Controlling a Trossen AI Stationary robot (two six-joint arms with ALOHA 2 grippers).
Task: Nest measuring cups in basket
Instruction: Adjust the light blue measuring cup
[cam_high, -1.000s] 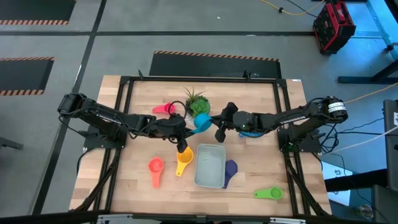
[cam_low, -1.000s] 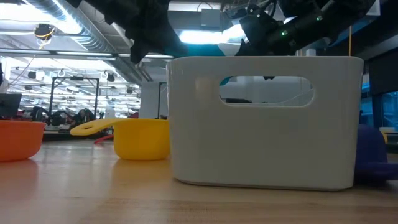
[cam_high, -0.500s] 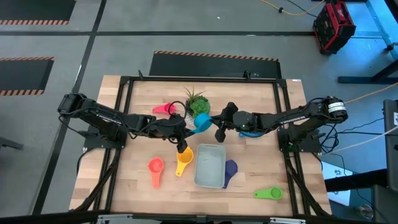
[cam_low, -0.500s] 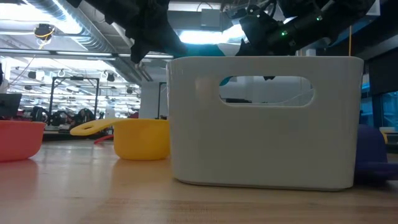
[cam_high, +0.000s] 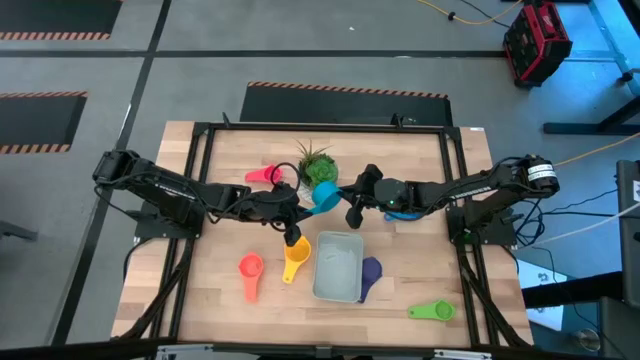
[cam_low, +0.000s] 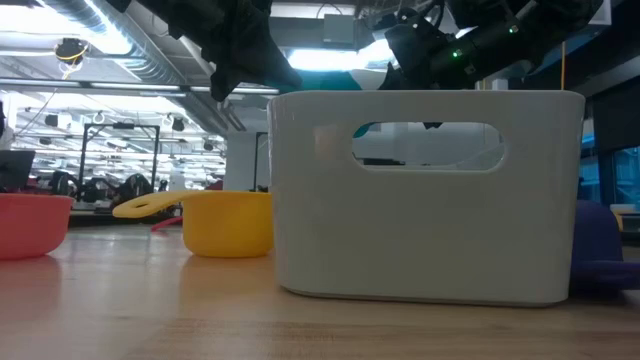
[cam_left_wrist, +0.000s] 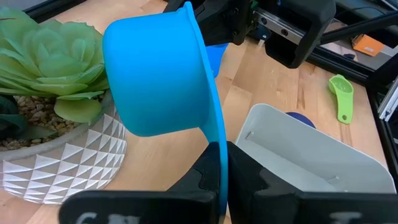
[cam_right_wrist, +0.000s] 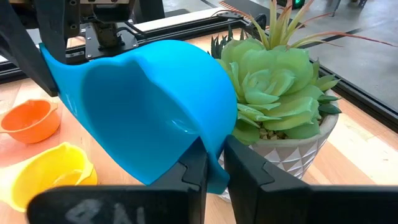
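A blue measuring cup (cam_high: 325, 195) hangs above the table between the potted plant (cam_high: 315, 165) and the pale basket (cam_high: 338, 267). Both grippers are shut on it: my left gripper (cam_left_wrist: 221, 186) comes from the table's left, my right gripper (cam_right_wrist: 211, 174) from the right. The basket stands on the table near the front. A yellow cup (cam_high: 296, 258) and an orange cup (cam_high: 250, 268) sit left of the basket. A purple cup (cam_high: 370, 272) lies against its right side. A pink cup (cam_high: 265, 175) lies left of the plant, and a green cup (cam_high: 432, 311) lies at the front right. My left gripper pinches the blue cup's flat handle (cam_left_wrist: 222, 158) between its two fingers, coming from the table's left and slanting down. The handle runs edge-on into the gap. The cup is lifted clear and turned on its side. My right gripper grips the blue cup's rim (cam_right_wrist: 214, 152) on the side opposite the handle, one finger inside the bowl and one outside. It comes from the table's right, slanting slightly down. The bowl's opening faces this wrist camera.
The plant in its white faceted pot (cam_left_wrist: 56, 162) stands right behind the held cup. Another blue cup (cam_high: 400, 213) lies under the right arm. Black frame rails (cam_high: 200, 140) run around the wooden table. Bare wood lies at the front left.
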